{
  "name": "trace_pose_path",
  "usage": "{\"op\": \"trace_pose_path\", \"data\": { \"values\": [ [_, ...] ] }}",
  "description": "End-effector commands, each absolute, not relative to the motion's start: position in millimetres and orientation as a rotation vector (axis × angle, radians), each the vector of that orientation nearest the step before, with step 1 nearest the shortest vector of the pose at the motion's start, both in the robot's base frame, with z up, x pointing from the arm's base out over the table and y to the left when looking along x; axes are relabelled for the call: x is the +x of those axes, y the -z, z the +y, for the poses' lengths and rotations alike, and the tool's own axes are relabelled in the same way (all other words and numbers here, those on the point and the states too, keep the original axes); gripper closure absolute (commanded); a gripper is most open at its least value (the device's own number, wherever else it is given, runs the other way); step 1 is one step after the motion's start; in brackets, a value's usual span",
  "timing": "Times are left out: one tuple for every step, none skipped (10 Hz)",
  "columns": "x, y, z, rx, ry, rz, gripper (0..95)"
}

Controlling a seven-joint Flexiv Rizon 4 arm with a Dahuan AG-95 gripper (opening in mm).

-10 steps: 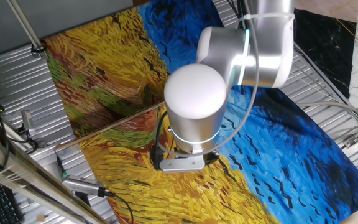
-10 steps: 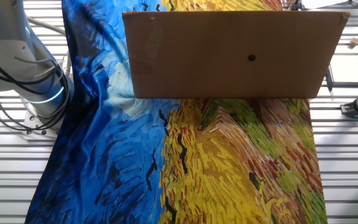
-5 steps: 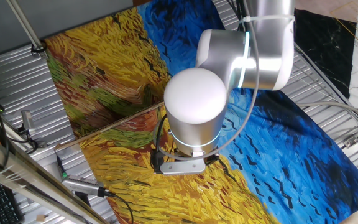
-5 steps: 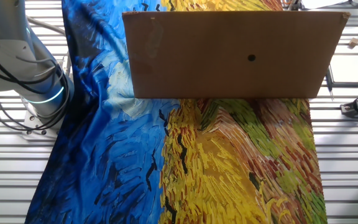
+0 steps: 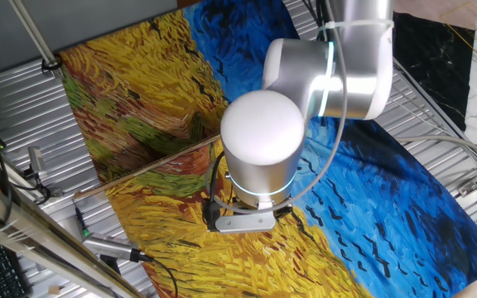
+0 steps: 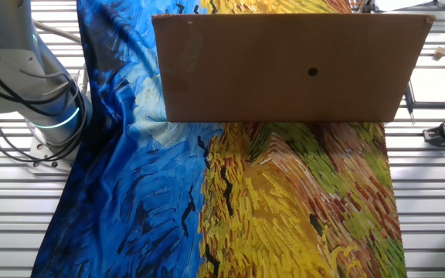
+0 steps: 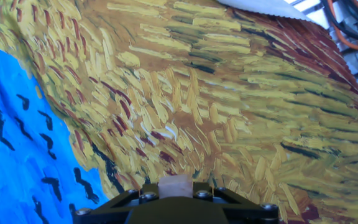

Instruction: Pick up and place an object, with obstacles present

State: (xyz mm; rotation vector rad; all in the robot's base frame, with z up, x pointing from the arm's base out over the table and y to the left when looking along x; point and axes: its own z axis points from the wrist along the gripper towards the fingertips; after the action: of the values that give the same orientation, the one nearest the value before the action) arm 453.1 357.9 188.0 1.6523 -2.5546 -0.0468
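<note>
Tiny pale tan cube (image 7: 175,186); blunt-edged, set in the hand (image 7: 176,198).

Arm (image 5: 263,145) over cloth (image 5: 139,91), upright cardboard panel beside it.

Light is bright and even in all three views, with no hard shadows on the painted cloth (image 5: 156,91). In one fixed view the white arm (image 5: 263,136) shows soft glare on its rounded cap, and a dim shadow sits beneath it toward 6 o'clock. The other fixed view is sharp throughout. In the hand view the cloth is crisp; the dark gripper (image 7: 176,202) at 6 o'clock is slightly soft.
</note>
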Motion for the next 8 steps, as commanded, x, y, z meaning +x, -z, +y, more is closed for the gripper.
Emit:
{"op": "trace_pose_path", "data": {
  "values": [
    [450, -175, 355, 1.649, 0.043, -2.562, 95.0],
    [450, -169, 353, 1.652, 0.044, -2.564, 95.0],
    [451, -162, 352, 1.663, 0.044, -2.558, 95.0],
    [452, -158, 352, 1.667, 0.043, -2.559, 95.0],
    [453, -149, 350, 1.679, 0.039, -2.559, 95.0],
    [453, -141, 350, 1.689, 0.031, -2.559, 95.0],
    [452, -134, 349, 1.7, 0.024, -2.561, 95.0],
    [451, -127, 349, 1.711, 0.023, -2.564, 95.0]
  ]
}}
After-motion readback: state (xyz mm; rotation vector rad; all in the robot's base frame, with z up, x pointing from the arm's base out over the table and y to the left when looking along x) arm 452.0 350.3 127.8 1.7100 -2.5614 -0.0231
